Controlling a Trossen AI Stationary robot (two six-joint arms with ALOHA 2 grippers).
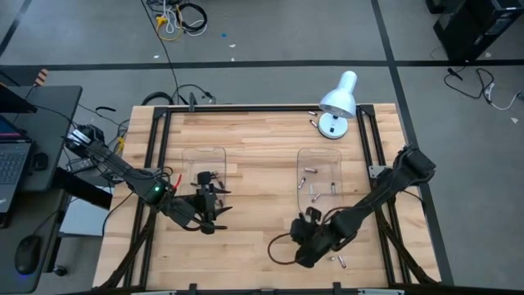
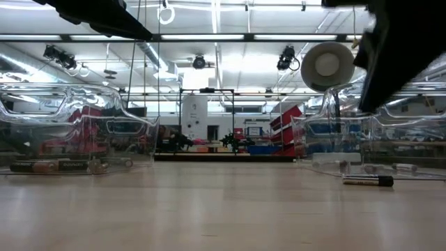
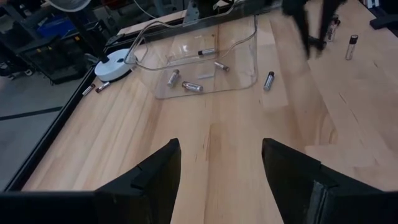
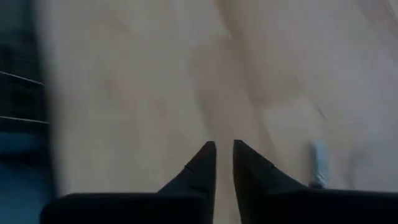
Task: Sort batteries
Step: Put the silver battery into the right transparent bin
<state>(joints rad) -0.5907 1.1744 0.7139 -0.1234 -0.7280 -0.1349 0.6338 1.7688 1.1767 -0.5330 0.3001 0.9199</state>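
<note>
While my right gripper (image 4: 224,148) hangs low over the bare wood near the table's front edge, its two fingers stand almost together with only a thin slit between them, and nothing sits in that slit. Just off to one side of my fingertips a small silver battery (image 4: 319,163) lies on the boards, apart from me. From above, this same gripper (image 1: 309,239) is just short of the near end of the right-hand clear tray (image 1: 319,156), which holds several batteries (image 1: 311,171); two loose batteries (image 1: 340,262) lie on the table beside me, toward the front edge.

My left gripper (image 3: 221,162) waits with its fingers spread wide and empty over open table. Ahead of it stands that same clear tray with silver batteries inside, and one more battery (image 3: 268,80) lies on the wood just outside the tray's wall. From above, my left gripper (image 1: 214,201) sits at the near end of the left-hand tray (image 1: 204,153).

A white desk lamp (image 1: 339,102) stands at the far edge, well away from both my hands, with two batteries (image 1: 313,121) beside its base.
</note>
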